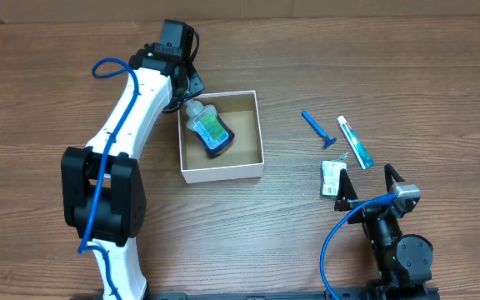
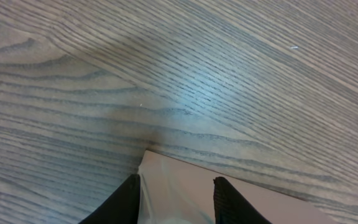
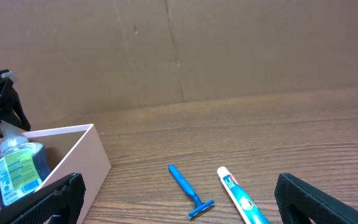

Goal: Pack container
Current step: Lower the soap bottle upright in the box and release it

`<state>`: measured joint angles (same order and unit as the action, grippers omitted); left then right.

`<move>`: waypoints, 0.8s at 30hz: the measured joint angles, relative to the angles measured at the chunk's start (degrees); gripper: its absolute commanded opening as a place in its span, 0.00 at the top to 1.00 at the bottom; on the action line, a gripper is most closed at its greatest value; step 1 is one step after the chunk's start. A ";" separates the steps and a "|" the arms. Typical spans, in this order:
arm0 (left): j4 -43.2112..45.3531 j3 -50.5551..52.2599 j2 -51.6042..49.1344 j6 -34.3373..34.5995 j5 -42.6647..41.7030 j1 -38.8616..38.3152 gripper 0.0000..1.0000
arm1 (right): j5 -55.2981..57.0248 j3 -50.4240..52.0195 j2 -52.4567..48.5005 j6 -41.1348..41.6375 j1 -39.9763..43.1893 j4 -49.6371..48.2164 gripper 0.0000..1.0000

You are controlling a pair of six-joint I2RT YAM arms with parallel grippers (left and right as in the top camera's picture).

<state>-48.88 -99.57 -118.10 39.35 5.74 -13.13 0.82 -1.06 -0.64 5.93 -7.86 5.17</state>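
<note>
Overhead: square cardboard container (image 1: 223, 172), left end effector (image 1: 188, 93) indeterminate, right end effector (image 1: 367, 177) agape.

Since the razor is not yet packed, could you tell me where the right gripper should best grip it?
Probably mid-handle on the blue razor, descending from above with jaws across the handle: it lies flat, its handle straight and slim, head at the near end.

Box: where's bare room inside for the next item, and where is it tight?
Free: box floor right of the bottle, up to the right wall; also bare table between box and razor. Crowded: the box's far-left corner, where the left end effector sits at the bottle's cap.
</note>
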 measured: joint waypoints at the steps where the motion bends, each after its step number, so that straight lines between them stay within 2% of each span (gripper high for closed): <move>1: 0.02 0.02 0.00 0.02 0.00 0.00 0.69 | 0.00 0.00 0.00 -0.02 0.00 0.02 0.00; 8: 0.28 0.02 0.00 -0.72 -0.17 0.00 0.71 | 0.02 0.00 0.00 0.00 0.02 0.00 0.00; 13: -0.44 -0.42 0.00 -2.84 -0.42 0.00 0.65 | 0.00 0.00 0.00 0.00 0.02 -0.02 0.00; 24: -3.56 -5.05 2.05 -5.31 -0.83 -0.92 0.64 | 0.02 0.00 0.00 0.00 0.00 0.00 0.00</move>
<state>-52.45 -104.62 -116.05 34.04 4.91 -14.04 0.84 -1.06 -0.64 5.93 -7.86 5.17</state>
